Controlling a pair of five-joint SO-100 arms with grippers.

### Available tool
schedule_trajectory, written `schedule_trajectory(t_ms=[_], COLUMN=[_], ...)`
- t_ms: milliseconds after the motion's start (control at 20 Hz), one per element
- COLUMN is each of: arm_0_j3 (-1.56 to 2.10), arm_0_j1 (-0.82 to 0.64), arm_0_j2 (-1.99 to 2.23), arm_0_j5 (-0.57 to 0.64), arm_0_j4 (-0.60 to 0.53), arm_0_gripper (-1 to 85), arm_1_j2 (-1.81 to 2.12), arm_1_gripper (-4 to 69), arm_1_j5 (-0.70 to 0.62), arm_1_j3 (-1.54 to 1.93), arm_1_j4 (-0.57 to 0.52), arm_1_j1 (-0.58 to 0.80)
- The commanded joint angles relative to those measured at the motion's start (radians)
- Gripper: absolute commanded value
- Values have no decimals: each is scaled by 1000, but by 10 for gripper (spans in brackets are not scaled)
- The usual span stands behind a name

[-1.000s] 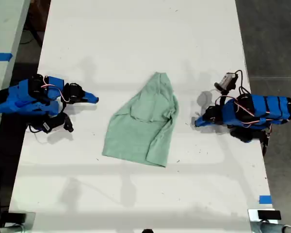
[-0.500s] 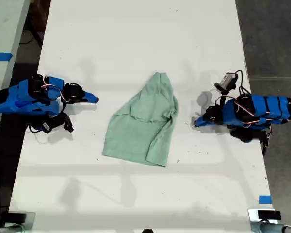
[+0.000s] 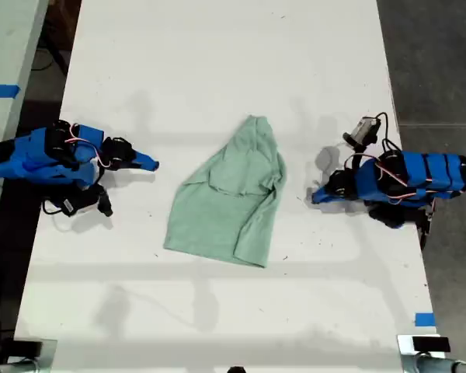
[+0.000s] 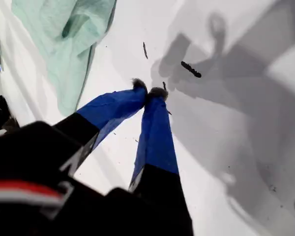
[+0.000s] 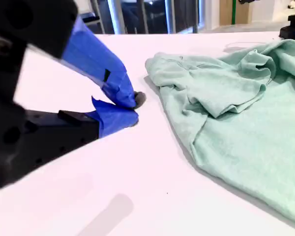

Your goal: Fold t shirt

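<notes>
The t shirt (image 3: 229, 194) lies crumpled mid-table (image 3: 217, 62), partly folded over itself (one sleeve tucked on top). My first gripper (image 4: 148, 90) rests near its edge, tips pressed together, holding nothing. My second gripper (image 5: 134, 109) sits just beside the cloth, apparently closed and empty, though its tips are partly hidden.

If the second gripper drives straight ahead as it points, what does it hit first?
Probably the t shirt: my second gripper points at its near edge across bare table. Depth unclear; it could graze the table first.
</notes>
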Motion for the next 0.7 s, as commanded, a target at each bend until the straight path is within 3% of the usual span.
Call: schedule_trajectory(t_ms=[0, 550, 650], arm_0_j3=[5, 2, 6], arm_0_j1=[-3, -15, 25], arm_0_j2=[6, 6, 6], arm_0_j5=[-14, -14, -6], arm_0_j4=[-14, -9, -52], arm_0_gripper=[-2, -2, -3], arm_1_j2=[8, 8, 8], arm_1_gripper=[22, 22, 22], arm_1_j5=[2, 2, 2], arm_1_j3=[52, 54, 54], arm_1_j4=[-37, -37, -37], arm_1_j1=[-12, -18, -17])
